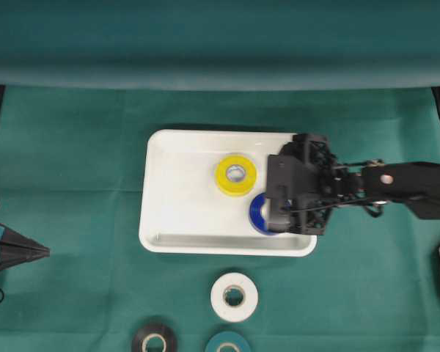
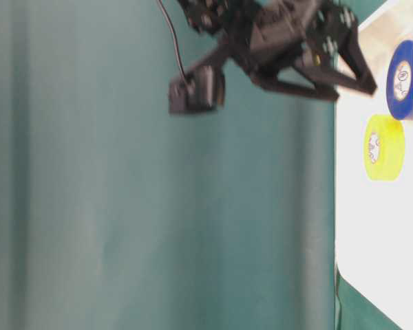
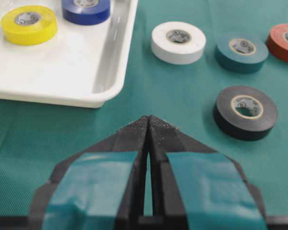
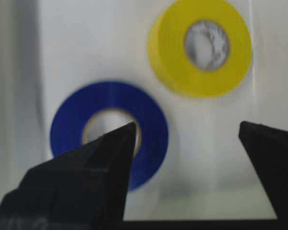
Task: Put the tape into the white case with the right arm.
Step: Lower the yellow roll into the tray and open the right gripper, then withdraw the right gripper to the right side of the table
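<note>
Right jaws (image 4: 187, 132) spread, empty, above blue tape (image 4: 110, 134) lying flat in white case (image 1: 183, 213), yellow tape (image 1: 235, 176) at its 11 o'clock. Lift straight up, avoid nudging rolls. Left jaws (image 3: 148, 125) pressed together.

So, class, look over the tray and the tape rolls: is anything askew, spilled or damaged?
Nothing stands out. The yellow roll and blue roll lie flat inside the white case, and the white, teal, red and black rolls lie flat on the cloth beside it.
</note>
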{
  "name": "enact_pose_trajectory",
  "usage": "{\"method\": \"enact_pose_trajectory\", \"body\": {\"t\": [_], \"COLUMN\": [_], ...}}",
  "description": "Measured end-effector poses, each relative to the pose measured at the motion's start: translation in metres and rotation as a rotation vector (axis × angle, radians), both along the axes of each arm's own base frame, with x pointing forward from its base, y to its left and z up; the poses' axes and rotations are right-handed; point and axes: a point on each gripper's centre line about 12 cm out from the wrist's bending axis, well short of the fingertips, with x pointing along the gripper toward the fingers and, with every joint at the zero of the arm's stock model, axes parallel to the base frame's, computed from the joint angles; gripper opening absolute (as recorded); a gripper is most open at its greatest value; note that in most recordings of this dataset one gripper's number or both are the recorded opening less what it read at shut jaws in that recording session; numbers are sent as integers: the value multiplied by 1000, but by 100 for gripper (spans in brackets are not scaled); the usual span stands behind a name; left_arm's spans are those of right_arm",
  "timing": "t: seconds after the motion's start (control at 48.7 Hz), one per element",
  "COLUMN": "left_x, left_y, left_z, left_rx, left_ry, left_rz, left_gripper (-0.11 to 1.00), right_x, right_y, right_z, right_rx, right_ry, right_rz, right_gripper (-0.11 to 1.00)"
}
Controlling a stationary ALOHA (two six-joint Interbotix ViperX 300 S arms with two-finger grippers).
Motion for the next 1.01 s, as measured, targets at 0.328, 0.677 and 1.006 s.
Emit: {"method": "enact_pose_trajectory", "body": {"t": [0.328, 0.677, 1.006], "left_x": [0, 0, 0], "left_y": [0, 0, 2], "left_z": [0, 0, 1], "left_rx": [0, 0, 0], "left_ry": [0, 0, -5], "left_rz": [0, 3, 12], "left_gripper": [0, 0, 0], "right_x": [-58, -111, -126], "right_y": [17, 32, 37], "right_z": [-1, 5, 6], "right_rx": [52, 92, 102], "right_ry": [-11, -87, -118], "right_rz": [-65, -131, -147], "right_gripper": [61, 60, 59]}}
